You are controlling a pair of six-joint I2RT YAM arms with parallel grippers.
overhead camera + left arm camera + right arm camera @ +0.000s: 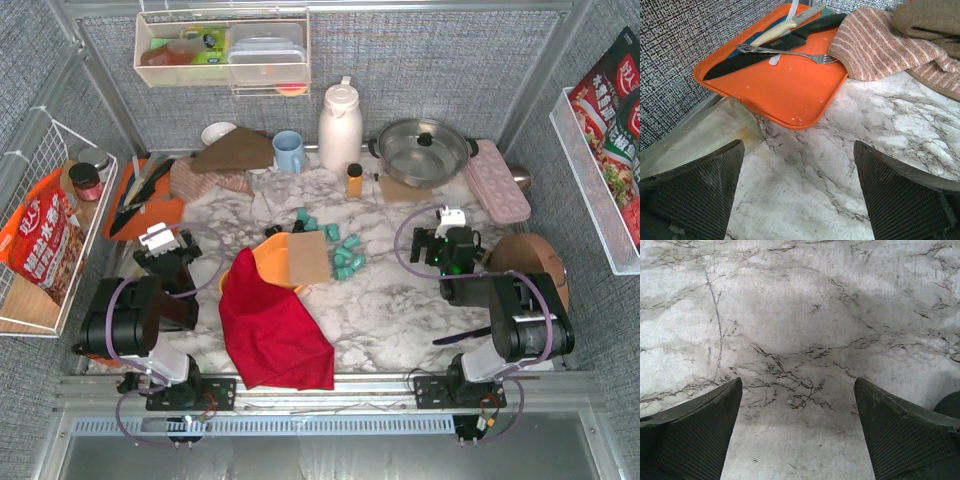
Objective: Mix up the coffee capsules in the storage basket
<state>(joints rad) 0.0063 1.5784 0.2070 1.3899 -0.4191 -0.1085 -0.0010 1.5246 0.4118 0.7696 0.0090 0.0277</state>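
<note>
The orange storage basket sits at the table's middle, half covered by a red cloth and a brown card. Several teal coffee capsules lie loose on the marble to its right and behind it; a few black capsules lie at its far edge. My left gripper is open and empty, left of the basket; its wrist view shows bare marble between the jaws. My right gripper is open and empty, right of the capsules, over bare marble.
An orange board with a knife and fork lies ahead of the left gripper, beside a striped towel. At the back stand a blue mug, white jug, amber bottle, pot and pink egg tray.
</note>
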